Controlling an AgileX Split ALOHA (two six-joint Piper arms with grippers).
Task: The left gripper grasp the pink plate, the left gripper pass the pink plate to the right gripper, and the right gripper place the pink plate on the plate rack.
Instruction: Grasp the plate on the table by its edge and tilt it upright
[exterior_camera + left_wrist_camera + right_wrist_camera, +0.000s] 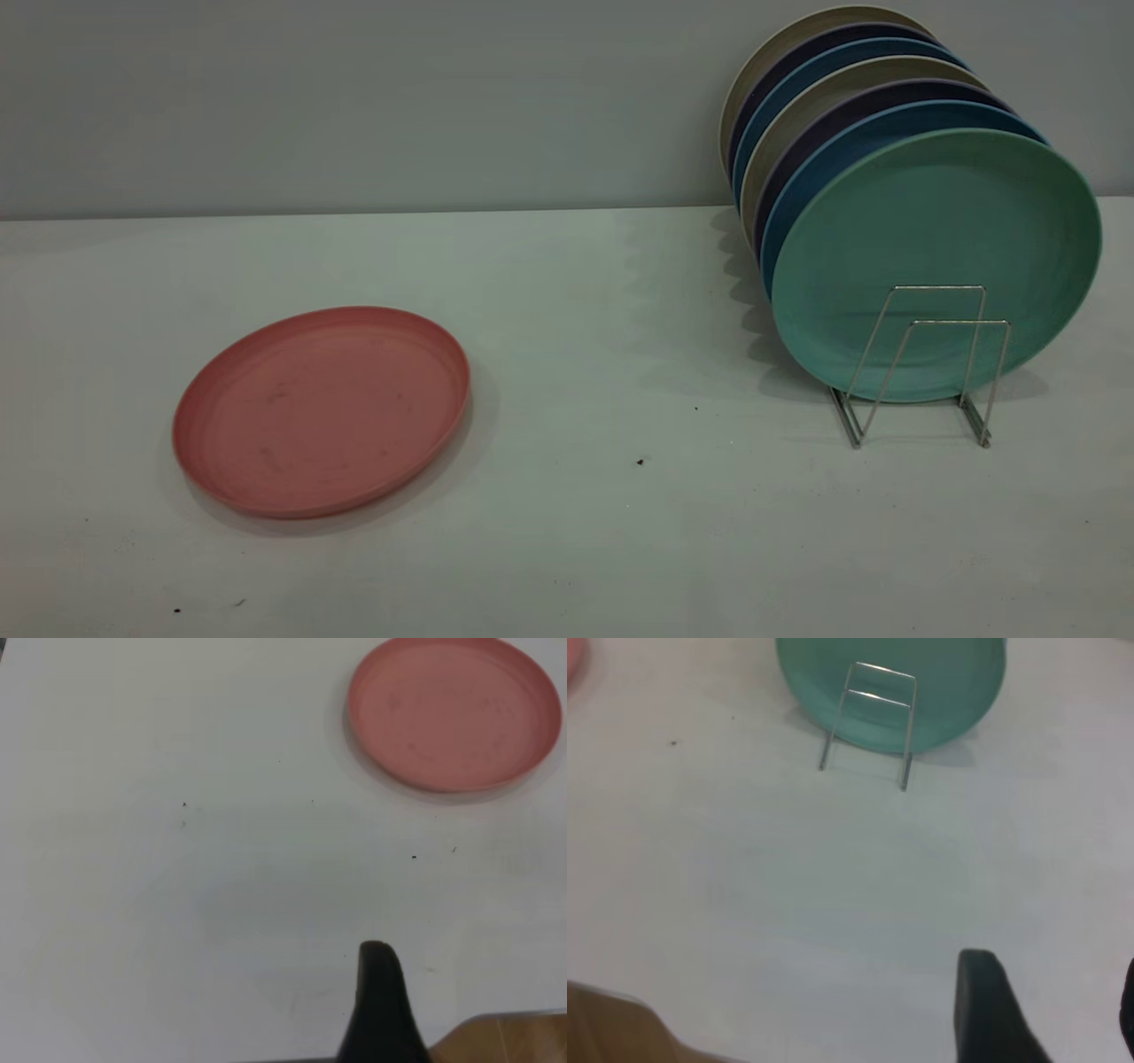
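The pink plate (323, 409) lies flat on the white table at the left; it also shows in the left wrist view (454, 711). The plate rack (921, 372) stands at the right, its front wire loops bare, and shows in the right wrist view (868, 722). Neither gripper shows in the exterior view. My left gripper (478, 979) hovers near the table's edge, well apart from the pink plate; one black finger (379, 1001) shows with nothing against it. My right gripper (1054, 973) is open and empty, well short of the rack.
Several plates stand in the rack, a mint-green plate (935, 261) in front, with blue, dark and beige ones behind. A grey wall runs along the back. A brown, round-cornered surface shows past the table's edge (505, 1041).
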